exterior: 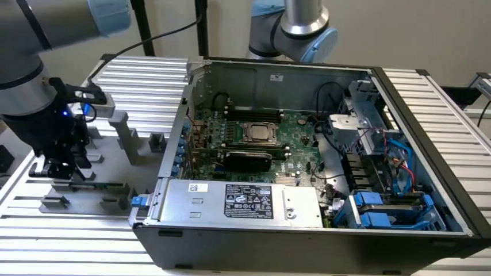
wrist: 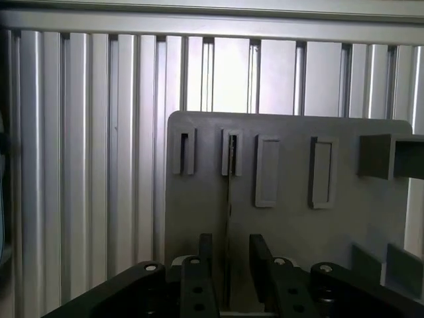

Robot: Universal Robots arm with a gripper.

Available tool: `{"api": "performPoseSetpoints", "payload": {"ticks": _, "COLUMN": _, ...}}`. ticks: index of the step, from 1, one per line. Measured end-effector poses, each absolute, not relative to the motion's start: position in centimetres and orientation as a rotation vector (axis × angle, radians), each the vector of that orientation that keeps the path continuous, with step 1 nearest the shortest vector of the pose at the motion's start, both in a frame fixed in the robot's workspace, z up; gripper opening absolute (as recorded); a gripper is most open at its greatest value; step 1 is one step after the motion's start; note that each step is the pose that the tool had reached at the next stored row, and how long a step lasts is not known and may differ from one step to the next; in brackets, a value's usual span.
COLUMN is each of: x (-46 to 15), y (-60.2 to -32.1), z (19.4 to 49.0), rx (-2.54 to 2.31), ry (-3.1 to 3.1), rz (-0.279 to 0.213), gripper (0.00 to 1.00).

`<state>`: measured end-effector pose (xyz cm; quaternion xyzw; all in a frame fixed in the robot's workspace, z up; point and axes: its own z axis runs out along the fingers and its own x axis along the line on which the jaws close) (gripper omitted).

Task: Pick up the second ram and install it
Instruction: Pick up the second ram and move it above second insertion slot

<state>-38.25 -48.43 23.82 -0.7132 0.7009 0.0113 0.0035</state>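
Wrist view, second ram (wrist: pixel 229 192) edge-on between parted fingers (wrist: pixel 260 255), touching neither

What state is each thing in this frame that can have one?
second ram: standing on edge in the grey fixture, not clamped
gripper: open, fingers either side of the second ram
computer case: side open, motherboard exposed

Ram edge-on, gripper cropped.
In the wrist view the ram (wrist: pixel 228 192) was a thin dark line, edge-on, chips unseen, its near end hidden behind the gripper (wrist: pixel 232 244), whose body the frame edge cut off; in the exterior view the arm (exterior: pixel 31 98) ran out past the picture's top and left edges.
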Motion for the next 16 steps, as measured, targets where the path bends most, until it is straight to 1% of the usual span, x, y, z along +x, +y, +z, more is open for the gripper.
{"api": "performPoseSetpoints", "payload": {"ticks": 16, "x": -38.2, "y": -48.5, "z": 20.9, "rx": -2.244, "ry": 2.188, "rz": 0.036, "gripper": 0.36}}
